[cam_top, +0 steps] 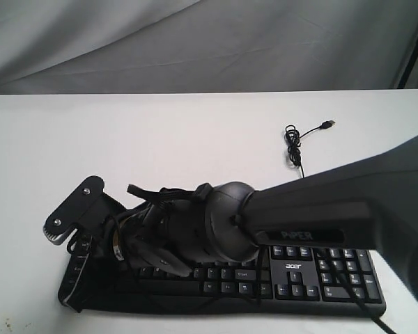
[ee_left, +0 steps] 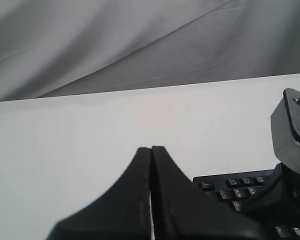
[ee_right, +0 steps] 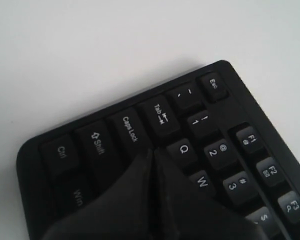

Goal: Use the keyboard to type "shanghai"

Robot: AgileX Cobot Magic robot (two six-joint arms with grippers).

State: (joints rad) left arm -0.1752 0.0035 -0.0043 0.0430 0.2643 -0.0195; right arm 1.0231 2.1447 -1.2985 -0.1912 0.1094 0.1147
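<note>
The black keyboard (cam_top: 320, 278) lies along the table's near edge, and its right half with the number pad shows plainly in the exterior view. My right arm (cam_top: 313, 209) reaches across the middle and covers much of the left half. In the right wrist view my right gripper (ee_right: 152, 152) is shut and empty. Its tips sit over the key beside Caps Lock (ee_right: 130, 129) and below Q (ee_right: 183, 148), hiding that key; I cannot tell if they touch it. My left gripper (ee_left: 151, 149) is shut and empty above bare table, off the keyboard's Esc corner (ee_left: 206, 185).
The keyboard's thin black cable (cam_top: 293, 147) lies coiled on the white table behind it, ending in a USB plug (cam_top: 327, 124). The right arm's wrist camera mount (cam_top: 76, 205) juts up at the keyboard's left end and also shows in the left wrist view (ee_left: 292, 130). A grey cloth hangs behind.
</note>
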